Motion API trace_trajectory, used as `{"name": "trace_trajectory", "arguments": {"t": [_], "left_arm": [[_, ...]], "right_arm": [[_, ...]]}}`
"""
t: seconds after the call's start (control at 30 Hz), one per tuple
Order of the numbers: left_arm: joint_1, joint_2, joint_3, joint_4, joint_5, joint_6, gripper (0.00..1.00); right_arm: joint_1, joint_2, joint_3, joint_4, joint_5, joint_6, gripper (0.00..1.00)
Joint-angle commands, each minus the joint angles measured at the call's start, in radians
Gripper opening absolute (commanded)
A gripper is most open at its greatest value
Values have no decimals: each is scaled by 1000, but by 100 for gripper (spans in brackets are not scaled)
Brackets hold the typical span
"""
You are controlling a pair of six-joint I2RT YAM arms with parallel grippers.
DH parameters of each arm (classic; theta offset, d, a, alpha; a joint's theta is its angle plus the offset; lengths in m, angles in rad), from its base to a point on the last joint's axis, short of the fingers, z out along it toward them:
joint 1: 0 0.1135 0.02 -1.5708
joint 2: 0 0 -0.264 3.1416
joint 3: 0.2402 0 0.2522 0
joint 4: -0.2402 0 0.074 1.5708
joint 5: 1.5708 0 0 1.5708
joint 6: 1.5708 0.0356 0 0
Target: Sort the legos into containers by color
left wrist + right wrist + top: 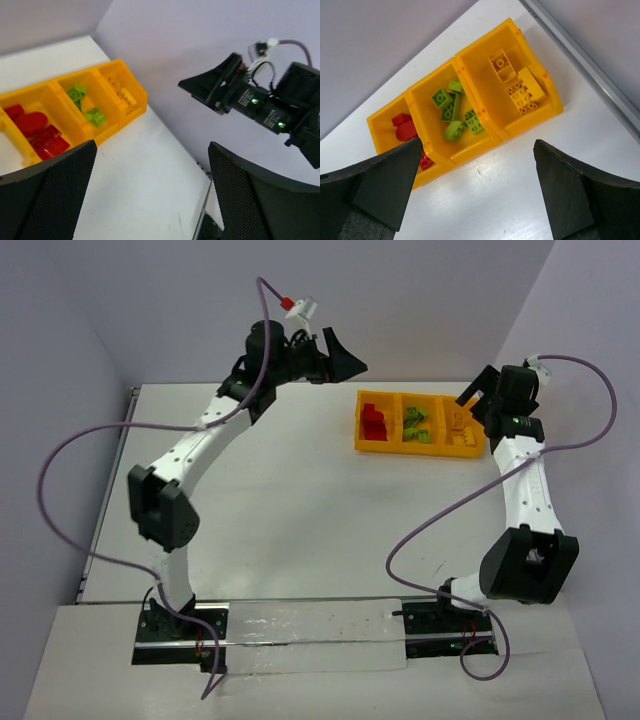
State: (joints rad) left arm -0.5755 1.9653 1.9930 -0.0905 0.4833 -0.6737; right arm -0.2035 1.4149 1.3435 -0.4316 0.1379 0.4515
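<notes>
Left fingers (pixel 345 358) and right fingers (pixel 470 398) both stand spread wide, grasping nothing. From the top view, the left fingers hang in the air off the tray's (pixel 400 448) far left corner, apart from it, and the right fingers hover at its right end. The tray lies on the counter (pixel 280 500), with open counter to its left and near sides. Red legos (pixel 374 420) lie in its left compartment, green legos (pixel 418 426) in the middle, yellow legos (pixel 460 432) in the right.

In the left wrist view the tray sits up and left of the parted fingers, its yellow end close to the counter's edge below the wall (pixel 200 30).

In the right wrist view the tray lies beyond both fingers, all three compartments in view, and a metal strip (pixel 585 65) rims the counter just past the tray's yellow end.
</notes>
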Motion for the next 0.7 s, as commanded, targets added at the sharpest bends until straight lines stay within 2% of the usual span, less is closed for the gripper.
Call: {"name": "trace_trajectory", "arguments": {"t": [0.0,0.23,0.33,0.43,0.67], "left_arm": [[-1,-233,-181,-154,-148,163,99],[14,-550,-489,-280,-426,248,99],[26,-647,-571,-310,-504,264,99],[59,-694,-605,-344,-547,260,99],[112,-730,-635,-381,-540,237,99]], "right_arm": [[14,-106,-65,-75,42,7,100],[27,-244,-170,-140,3,16,100],[41,-317,-245,-153,-25,21,100],[61,-393,-309,-162,-21,25,100],[76,-508,-456,-173,3,39,100]]}}
